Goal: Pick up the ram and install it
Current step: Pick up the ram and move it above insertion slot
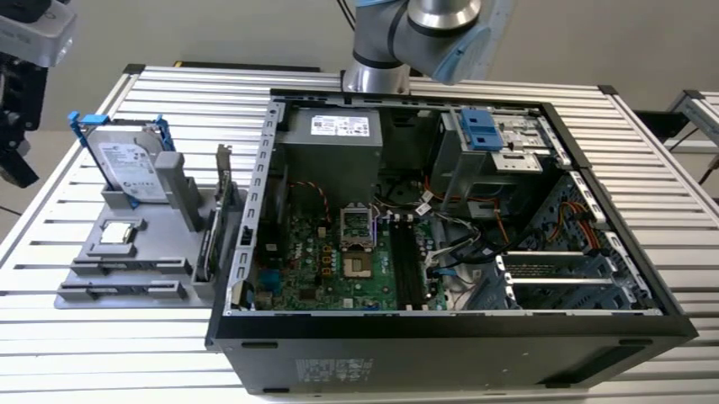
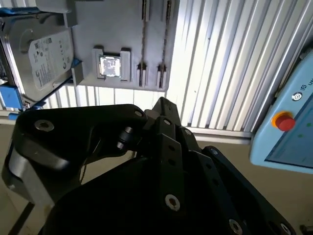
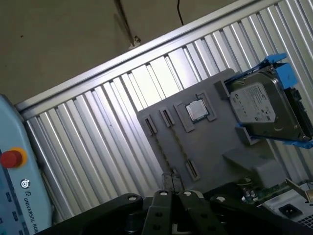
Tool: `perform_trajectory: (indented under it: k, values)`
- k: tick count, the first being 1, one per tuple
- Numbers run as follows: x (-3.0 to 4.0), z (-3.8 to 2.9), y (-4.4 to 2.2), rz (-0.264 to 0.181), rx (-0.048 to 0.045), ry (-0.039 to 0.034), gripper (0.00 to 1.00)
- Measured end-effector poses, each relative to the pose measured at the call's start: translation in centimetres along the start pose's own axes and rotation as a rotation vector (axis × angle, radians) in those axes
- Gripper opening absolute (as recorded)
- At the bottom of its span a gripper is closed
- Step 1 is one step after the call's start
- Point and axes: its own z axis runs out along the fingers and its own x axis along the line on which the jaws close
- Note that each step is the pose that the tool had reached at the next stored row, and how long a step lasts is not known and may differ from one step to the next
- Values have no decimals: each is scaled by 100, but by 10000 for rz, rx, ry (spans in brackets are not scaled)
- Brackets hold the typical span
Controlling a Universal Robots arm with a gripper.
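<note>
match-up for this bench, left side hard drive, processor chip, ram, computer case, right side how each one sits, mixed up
1. hard drive
2. processor chip
3. ram
4. computer case

a. lies open on its side
b. stands on edge in the grey holder's slots
c. lies flat in a square pocket
d. stands upright in a blue frame

Pairs: 1-d, 2-c, 3-b, 4-a
</note>
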Motion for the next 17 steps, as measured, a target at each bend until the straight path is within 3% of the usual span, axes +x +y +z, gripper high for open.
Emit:
perform_trajectory:
  k: [6,12,17]
  values:
    - [-1,-1,1,-693,32,69,0]
    - [-4,0,1,-1457,189,70,0]
    - [-4,0,2,-2212,229,85,0]
